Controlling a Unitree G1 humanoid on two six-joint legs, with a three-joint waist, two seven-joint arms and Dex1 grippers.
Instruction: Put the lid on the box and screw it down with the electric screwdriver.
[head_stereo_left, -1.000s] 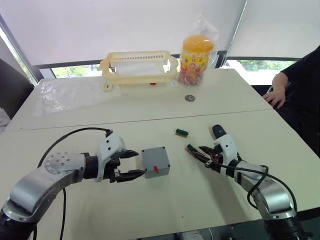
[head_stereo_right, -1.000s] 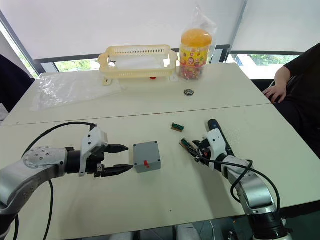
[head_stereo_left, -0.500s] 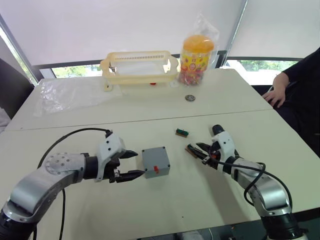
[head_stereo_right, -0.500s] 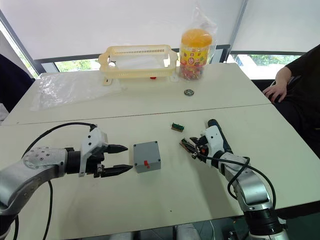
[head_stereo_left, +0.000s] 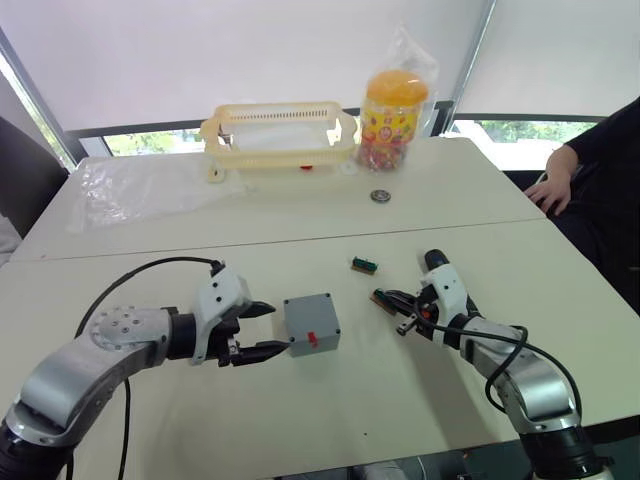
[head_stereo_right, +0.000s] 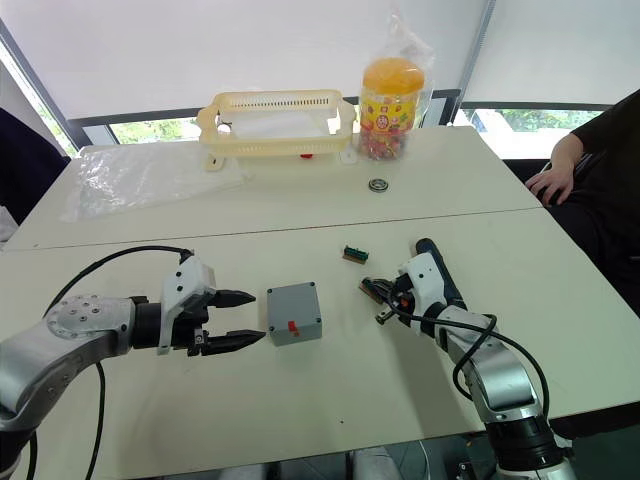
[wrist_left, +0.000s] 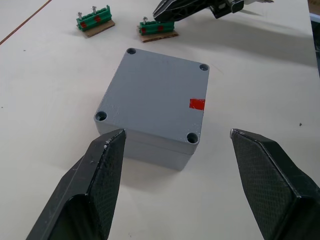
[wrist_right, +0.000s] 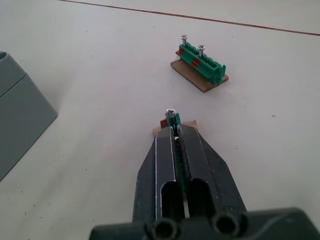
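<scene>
The grey box (head_stereo_left: 310, 322) stands mid-table with the lid (wrist_left: 155, 95) lying on it; a seam runs beneath the lid, holes show at its corners, and a red mark sits near one edge. My left gripper (head_stereo_left: 282, 327) is open at the box's left side, one finger (wrist_left: 95, 175) off each near corner, not touching. My right gripper (head_stereo_left: 388, 298) is to the right of the box, shut just above a small green block (wrist_right: 172, 120) with a screw in its top. The electric screwdriver is out of view.
A second green block (head_stereo_left: 364, 265) lies just beyond the right gripper. Far back stand a yellow basket (head_stereo_left: 280, 135), a candy jar (head_stereo_left: 393, 118), a clear plastic sheet (head_stereo_left: 130, 185) and a small metal ring (head_stereo_left: 380, 196). A person's hand (head_stereo_left: 553, 190) rests at the table's right edge.
My right gripper's fingers, open before, have closed just above the green block. The left gripper and the box have not moved.
</scene>
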